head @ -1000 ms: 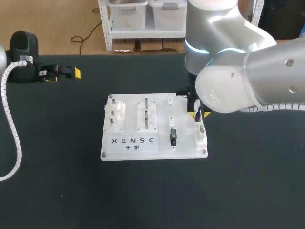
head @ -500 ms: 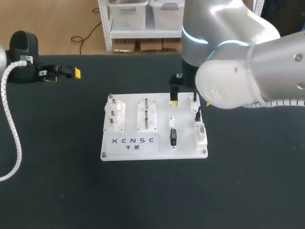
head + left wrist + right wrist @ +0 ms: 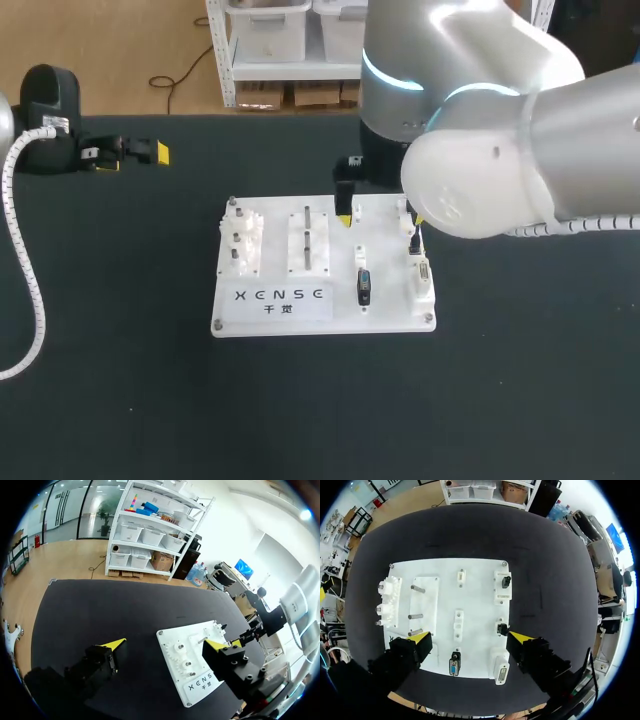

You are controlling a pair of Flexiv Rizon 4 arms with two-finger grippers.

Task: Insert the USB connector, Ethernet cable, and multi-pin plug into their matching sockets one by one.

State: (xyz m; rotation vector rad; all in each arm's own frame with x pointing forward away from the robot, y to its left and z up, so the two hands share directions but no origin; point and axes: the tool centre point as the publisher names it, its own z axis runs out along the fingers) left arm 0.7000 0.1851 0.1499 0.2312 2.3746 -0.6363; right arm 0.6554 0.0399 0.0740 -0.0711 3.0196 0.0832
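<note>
right arm (image 3: 480, 150) above white board (image 3: 385, 310), jaws spread | left arm (image 3: 45, 105) at table's (image 3: 120, 400) back-left, jaws spread

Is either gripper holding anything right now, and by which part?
Nothing is held. The right gripper is open above the white board; the left gripper is open and empty, away from it.

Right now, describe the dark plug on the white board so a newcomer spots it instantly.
Find the white board in the middle of the black table. Along its edge nearest the robot, just right of the printed label, stands the dark plug. Its body is black, while the label and the connector block at the corner beside it are white.
</note>
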